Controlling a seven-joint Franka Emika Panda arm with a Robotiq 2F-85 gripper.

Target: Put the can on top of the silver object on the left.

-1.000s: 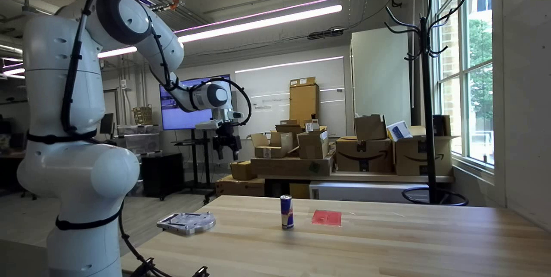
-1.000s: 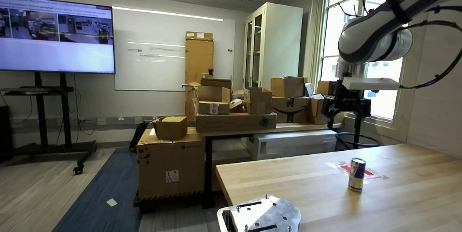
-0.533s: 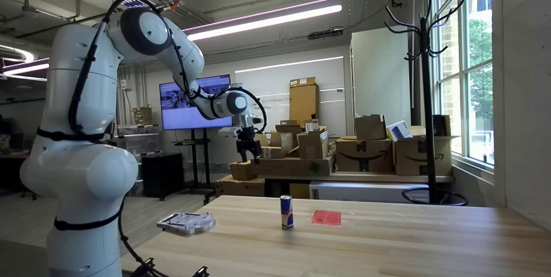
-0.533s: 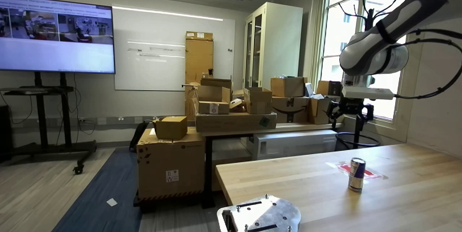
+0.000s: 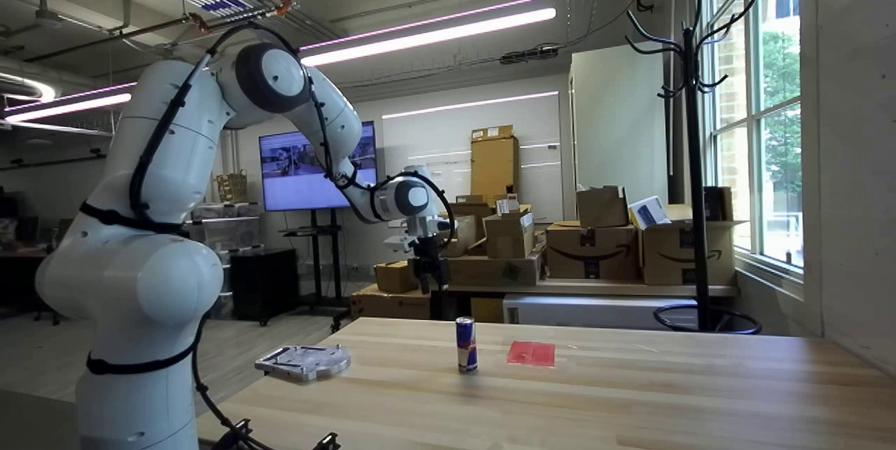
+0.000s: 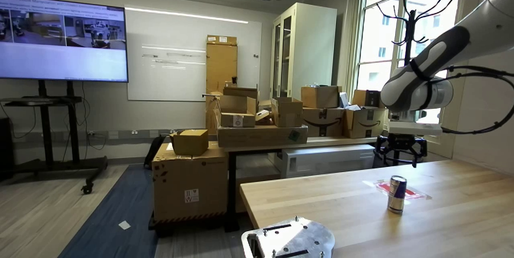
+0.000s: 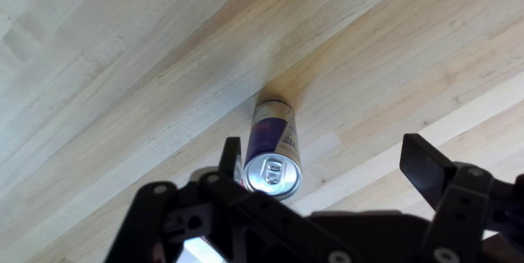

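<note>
The can [image 7: 271, 144] stands upright on the surface [image 5: 630, 394], lower than the parted, empty jaws. Its smooth metal may slip or dent, so a gentle hold at mid-height seems best.

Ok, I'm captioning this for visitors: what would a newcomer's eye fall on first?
Probably the white robot arm, looming down the left side of an exterior view. Then the blue can, upright on the table, seen past the open jaws in the wrist view. The silver object lies at the table's left edge in both exterior views.
</note>
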